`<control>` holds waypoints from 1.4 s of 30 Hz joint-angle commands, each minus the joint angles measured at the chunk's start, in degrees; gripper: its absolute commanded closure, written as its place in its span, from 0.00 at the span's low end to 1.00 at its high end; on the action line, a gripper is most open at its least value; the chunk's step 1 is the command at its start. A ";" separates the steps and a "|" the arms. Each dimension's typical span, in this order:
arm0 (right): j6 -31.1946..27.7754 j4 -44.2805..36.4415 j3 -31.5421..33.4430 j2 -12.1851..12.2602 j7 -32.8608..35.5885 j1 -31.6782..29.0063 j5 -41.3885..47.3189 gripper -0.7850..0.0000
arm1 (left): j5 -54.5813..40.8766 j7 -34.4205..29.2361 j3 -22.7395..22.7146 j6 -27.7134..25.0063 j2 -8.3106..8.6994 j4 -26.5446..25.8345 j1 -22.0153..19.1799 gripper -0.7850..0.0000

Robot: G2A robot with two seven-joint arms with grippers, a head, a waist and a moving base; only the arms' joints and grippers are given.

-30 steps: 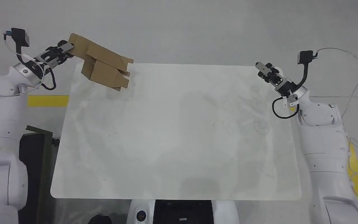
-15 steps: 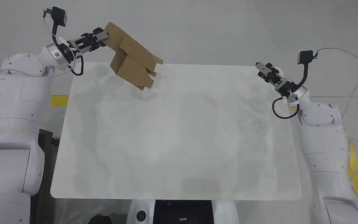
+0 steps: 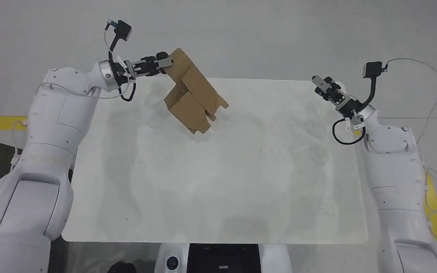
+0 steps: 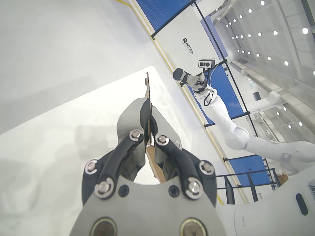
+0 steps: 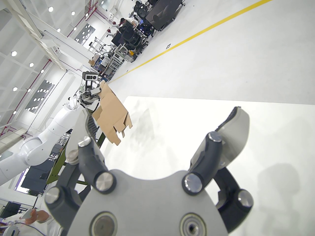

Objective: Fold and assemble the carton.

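The left jaws are clenched on the top edge of the carton. The left wrist view shows this carton edge-on between them. The carton is brown and partly folded, with its flaps hanging down. It is held in the air above the far left part of the bench. The right jaws are released and grasp nothing. They sit above the far right corner of the bench, well apart from the carton.

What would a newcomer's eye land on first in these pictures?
The brown carton, partly folded, is clamped in the left gripper and held over the far left part of the table. Next comes the right gripper, open and empty by the table's far right corner.
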 commanded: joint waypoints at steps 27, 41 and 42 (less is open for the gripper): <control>-5.45 -2.18 -5.58 0.12 13.06 0.50 5.73 0.00 | -7.01 -2.70 11.55 2.69 5.53 -23.67 6.14 1.00; -12.22 1.24 -23.84 -1.18 17.55 8.19 13.61 0.00 | -8.61 0.42 18.14 -0.44 7.69 -26.90 3.83 1.00; -12.56 1.23 -25.38 -1.15 17.21 8.67 14.34 0.00 | -8.42 0.94 18.67 -0.96 7.95 -27.34 3.68 1.00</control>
